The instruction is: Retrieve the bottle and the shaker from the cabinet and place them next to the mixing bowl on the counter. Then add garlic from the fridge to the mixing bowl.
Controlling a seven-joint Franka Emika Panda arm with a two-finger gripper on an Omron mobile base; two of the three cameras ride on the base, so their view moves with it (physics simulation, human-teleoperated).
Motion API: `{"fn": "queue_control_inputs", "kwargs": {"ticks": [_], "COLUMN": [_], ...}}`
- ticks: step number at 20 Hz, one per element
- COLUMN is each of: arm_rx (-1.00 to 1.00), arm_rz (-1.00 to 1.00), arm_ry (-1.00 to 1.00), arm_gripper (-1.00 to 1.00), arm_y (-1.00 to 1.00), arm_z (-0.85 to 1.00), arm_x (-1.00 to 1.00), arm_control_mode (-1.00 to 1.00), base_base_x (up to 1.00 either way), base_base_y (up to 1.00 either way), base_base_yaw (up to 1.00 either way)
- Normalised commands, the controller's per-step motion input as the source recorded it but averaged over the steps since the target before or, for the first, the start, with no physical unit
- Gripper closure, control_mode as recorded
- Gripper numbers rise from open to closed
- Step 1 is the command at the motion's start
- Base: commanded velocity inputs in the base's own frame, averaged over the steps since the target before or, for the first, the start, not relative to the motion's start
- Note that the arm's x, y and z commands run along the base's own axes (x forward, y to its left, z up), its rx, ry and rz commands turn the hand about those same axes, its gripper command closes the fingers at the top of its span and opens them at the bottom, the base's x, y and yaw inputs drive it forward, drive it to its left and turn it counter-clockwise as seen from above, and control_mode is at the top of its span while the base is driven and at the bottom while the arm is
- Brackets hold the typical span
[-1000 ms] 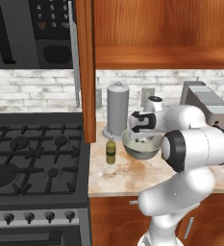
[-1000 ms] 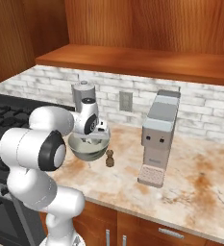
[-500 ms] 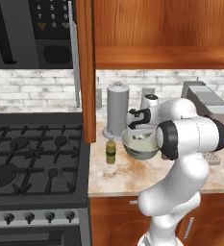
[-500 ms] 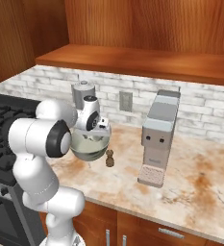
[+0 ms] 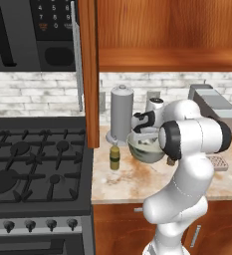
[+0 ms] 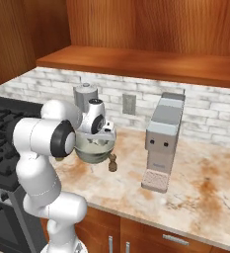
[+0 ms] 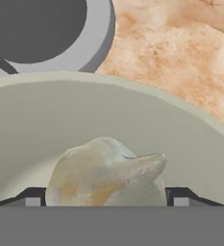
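Final step in hand: garlic [image 7: 108, 170] is seen inside the bowl [image 7: 190, 144], between the wide-open claw [image 7: 106, 199] tips, apparently released. Withdrawal upward is called for.

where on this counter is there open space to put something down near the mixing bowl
Bare counter lies in front of the mixing bowl toward the edge, and right of the coffee machine. It is crowded behind the bowl, by the grey canister, with the bottle left and the shaker right.
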Motion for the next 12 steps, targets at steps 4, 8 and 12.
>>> {"fn": "queue_control_inputs", "kwargs": {"ticks": [4, 8, 12], "arm_rx": [0.0, 0.0, 0.0], "arm_rz": [0.0, 0.0, 0.0], "arm_ry": [0.0, 0.0, 0.0], "arm_gripper": [1.0, -1.0, -1.0], "arm_y": [0.0, 0.0, 0.0], "arm_z": [0.0, 0.02, 0.07], "arm_x": [-0.03, -0.11, -0.06], "arm_control_mode": [-1.0, -1.0, -1.0], "base_base_x": [0.0, 0.0, 0.0], "base_base_y": [0.0, 0.0, 0.0], "base_base_yaw": [0.0, 0.0, 0.0]}}
